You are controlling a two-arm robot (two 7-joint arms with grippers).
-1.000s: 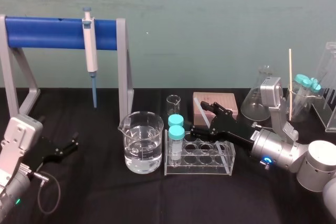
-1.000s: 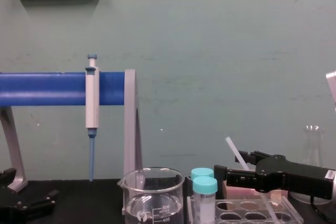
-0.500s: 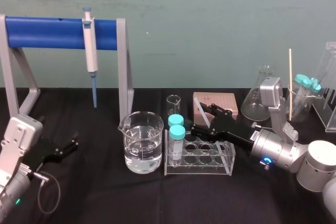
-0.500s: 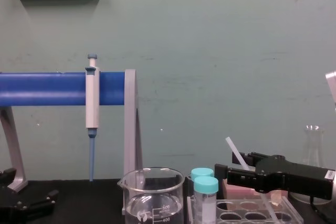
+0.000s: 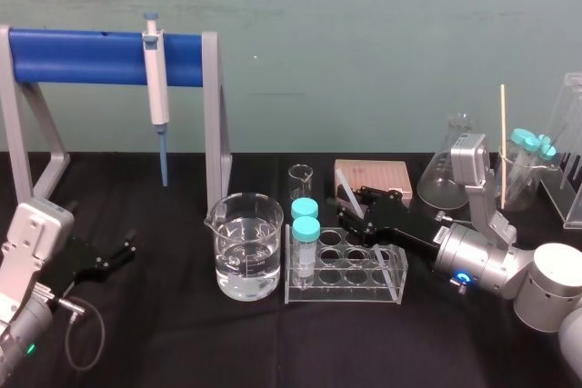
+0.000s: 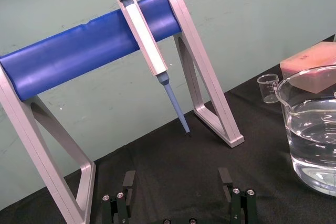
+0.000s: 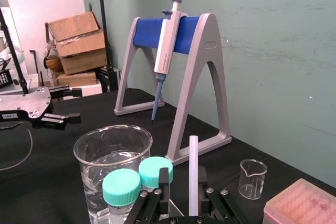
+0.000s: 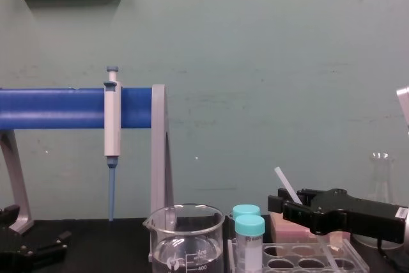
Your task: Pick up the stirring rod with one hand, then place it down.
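The stirring rod (image 7: 192, 174) is a thin whitish stick leaning up out of the clear tube rack (image 5: 393, 272). In the chest view its upper end (image 8: 284, 183) pokes up over the black hand. My right gripper (image 5: 349, 212) reaches in over the rack with its fingers (image 7: 166, 181) on either side of the rod. One finger is close against the rod and a small gap shows at the other, so the jaws stand narrowed and open. My left gripper (image 6: 177, 187) rests low at the table's left (image 5: 111, 257), open and holding nothing.
A beaker of water (image 5: 245, 256) stands left of the rack, which holds two teal-capped tubes (image 5: 305, 224). A pipette (image 5: 156, 79) hangs on the blue stand (image 5: 86, 56). Behind are a small beaker (image 5: 300, 179), a pink box (image 5: 375, 173), a flask (image 5: 447, 174) and a wooden stick (image 5: 502, 143).
The right gripper's fingers have drawn in from wide apart to close around the rod. The hand has stayed in place. The left arm is still.
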